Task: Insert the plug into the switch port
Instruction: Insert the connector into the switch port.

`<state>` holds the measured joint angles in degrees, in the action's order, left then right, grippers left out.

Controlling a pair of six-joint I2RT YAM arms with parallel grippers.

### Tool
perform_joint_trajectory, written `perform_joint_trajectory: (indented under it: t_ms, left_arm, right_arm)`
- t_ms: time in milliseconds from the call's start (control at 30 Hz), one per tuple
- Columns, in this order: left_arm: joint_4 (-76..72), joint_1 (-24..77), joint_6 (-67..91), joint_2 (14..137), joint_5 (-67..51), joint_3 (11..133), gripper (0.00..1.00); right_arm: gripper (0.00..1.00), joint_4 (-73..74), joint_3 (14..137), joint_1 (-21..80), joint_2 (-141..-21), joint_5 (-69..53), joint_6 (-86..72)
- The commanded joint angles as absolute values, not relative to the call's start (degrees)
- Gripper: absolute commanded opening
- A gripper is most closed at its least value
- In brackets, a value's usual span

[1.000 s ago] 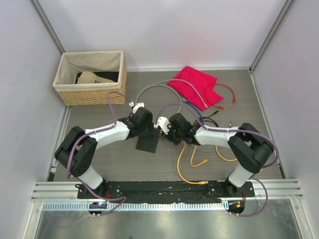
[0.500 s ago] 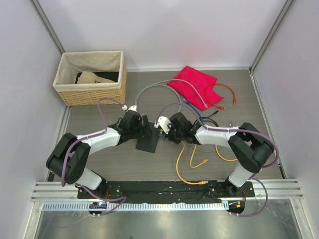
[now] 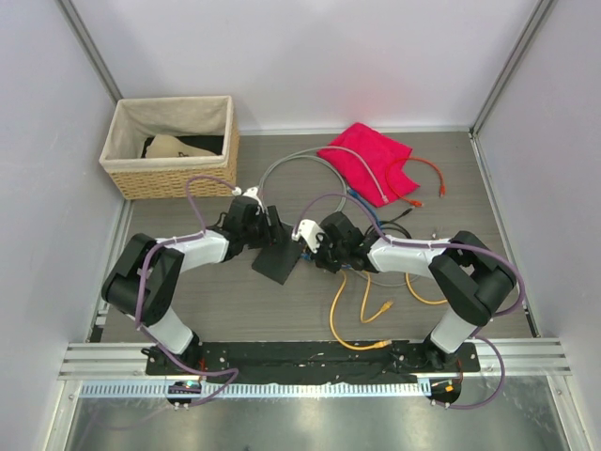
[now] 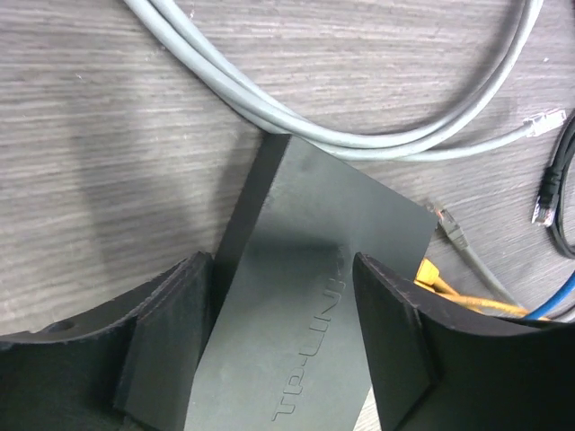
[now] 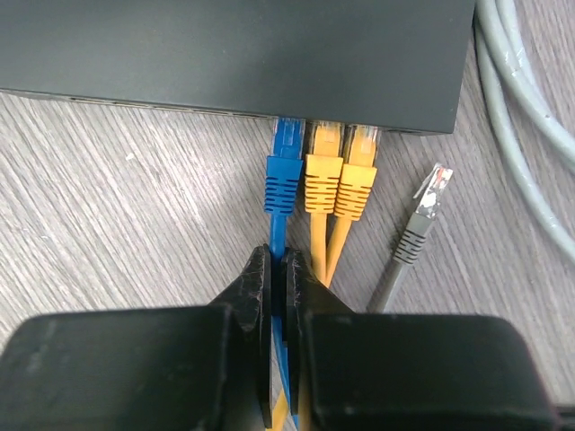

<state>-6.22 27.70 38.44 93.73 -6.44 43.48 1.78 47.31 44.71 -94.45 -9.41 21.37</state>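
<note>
A basket sits at ten o'clock on the bench. Next comes the left claw. It is open around the switch, with one finger on each side of the dark box. The switch lies at a slant near the middle of the bench. At three o'clock from the switch, the right claw is almost shut, pinching the blue cable just behind the blue plug. That plug sits in a port on the switch's edge, touching two yellow plugs at its three o'clock. A grey plug lies loose beside them. A red cloth lies at one o'clock.
</note>
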Motion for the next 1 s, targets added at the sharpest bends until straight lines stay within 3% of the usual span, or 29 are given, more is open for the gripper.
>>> perform_joint_trajectory:
  t_ms: [0, 233, 633, 833, 933, 967]
  left_arm:
    - [1.7, 29.4, 41.3, 99.8, -15.6, 37.0, 0.67]
    - [0.9, 32.6, 45.6, 98.6, -14.9, 33.8, 0.65]
    - [4.6, 34.3, 44.8, 94.6, -15.1, 33.0, 0.63]
    - [14.0, 33.6, 42.3, 91.1, -0.6, 37.1, 0.73]
    - [16.3, 33.3, 41.3, 90.4, 6.8, 39.0, 0.79]
    - [16.6, 33.2, 41.2, 90.3, 7.8, 39.5, 0.82]
  right_arm:
    - [0.01, -12.6, 47.8, 45.1, -94.2, -15.0, 16.2]
    - [0.01, -19.5, 48.1, 45.8, -91.8, -13.0, 9.0]
    - [0.01, -20.0, 54.7, 49.7, -93.2, -11.3, 10.0]
    - [0.02, -16.6, 52.4, 50.5, -93.7, -12.5, 8.6]
    - [0.08, -13.9, 51.2, 51.2, -94.2, -12.6, 7.6]
    - [0.18, -13.6, 50.8, 51.3, -94.2, -12.6, 6.9]
